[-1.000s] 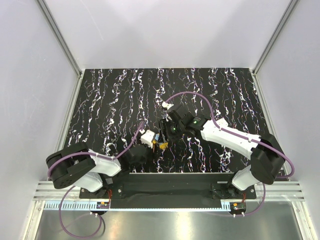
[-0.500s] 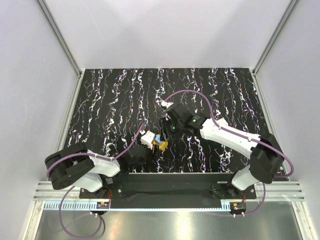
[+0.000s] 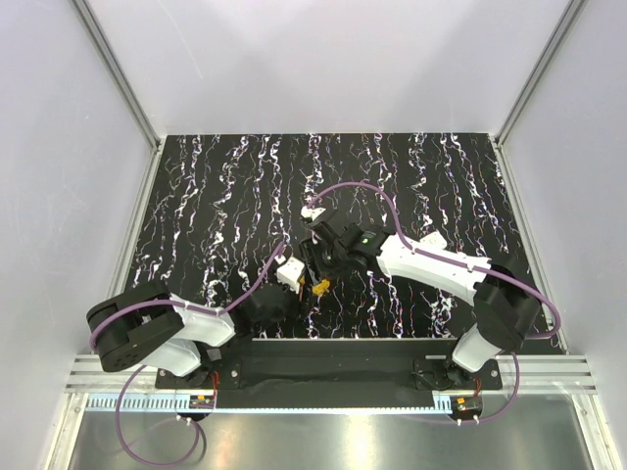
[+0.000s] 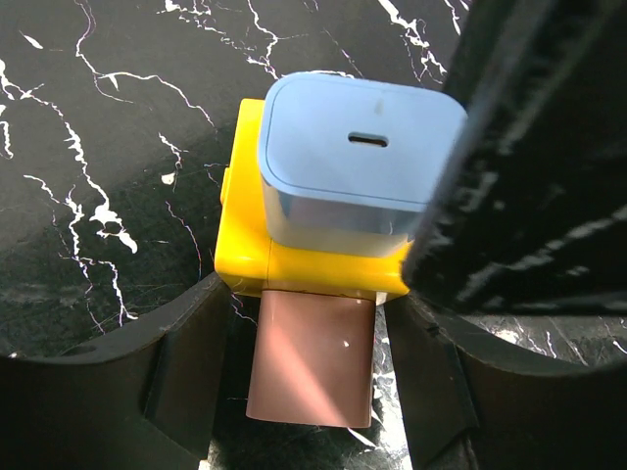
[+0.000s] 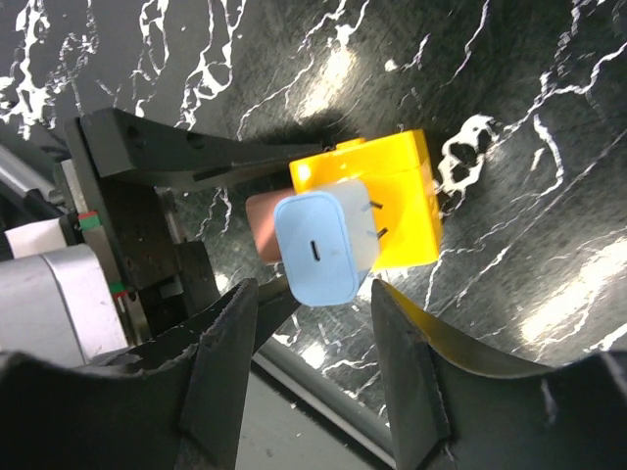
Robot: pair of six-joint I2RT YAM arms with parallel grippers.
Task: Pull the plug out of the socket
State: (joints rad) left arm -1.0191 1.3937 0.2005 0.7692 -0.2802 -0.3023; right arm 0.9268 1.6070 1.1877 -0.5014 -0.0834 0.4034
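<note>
Plug (image 5: 323,245) sits partly drawn from socket (image 5: 397,201), left tool (image 4: 313,392) seemingly clamping socket, right tool (image 5: 313,323) spread.

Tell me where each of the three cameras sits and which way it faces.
Top view: above and behind the arms, looking down on the black table; both bases show.
Left wrist: on the left gripper, looking along its jaws at the yellow socket and blue plug.
Right wrist: on the right gripper, facing the plug with prongs partly showing, left gripper behind.
Both wrist views share plug and socket.
</note>
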